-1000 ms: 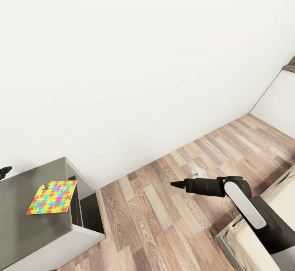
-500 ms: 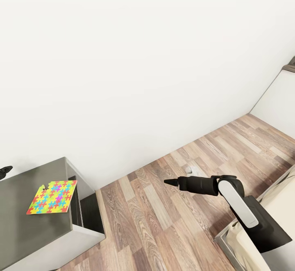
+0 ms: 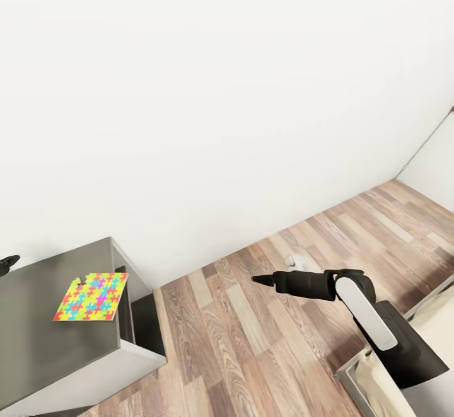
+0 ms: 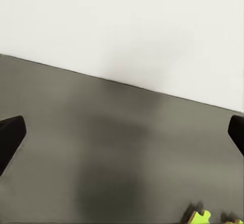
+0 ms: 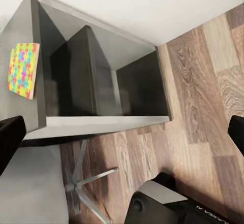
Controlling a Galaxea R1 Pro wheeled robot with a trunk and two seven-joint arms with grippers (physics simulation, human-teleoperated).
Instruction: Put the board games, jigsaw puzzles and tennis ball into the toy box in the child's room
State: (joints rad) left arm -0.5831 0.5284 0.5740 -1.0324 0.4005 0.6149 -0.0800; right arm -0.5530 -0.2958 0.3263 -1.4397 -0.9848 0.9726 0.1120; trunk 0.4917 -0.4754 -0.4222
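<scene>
One jigsaw puzzle (image 3: 90, 296), a thin square of bright interlocking pieces, lies flat near the right end of the grey table (image 3: 38, 335). The right wrist view looks at that puzzle (image 5: 23, 69) from the side, and the left wrist view catches its corner (image 4: 201, 217). My left gripper (image 4: 122, 135) hovers open over the bare table top, with its dark tip (image 3: 7, 261) at the head view's left edge. My right gripper (image 3: 261, 279) reaches out over the wood floor, right of the table, open and holding nothing (image 5: 122, 135). The toy box, board games and tennis ball are out of view.
A white wall runs behind the table and the wood plank floor (image 3: 252, 341). A bed corner (image 3: 372, 373) sits at the lower right under my right arm. The table's open side shows dark compartments (image 5: 101, 82), with a chair's metal star base (image 5: 86, 183) beside it.
My right arm stretched a little further left over the floor. The head view then turned slightly, shifting the table and puzzle to the right in the picture.
</scene>
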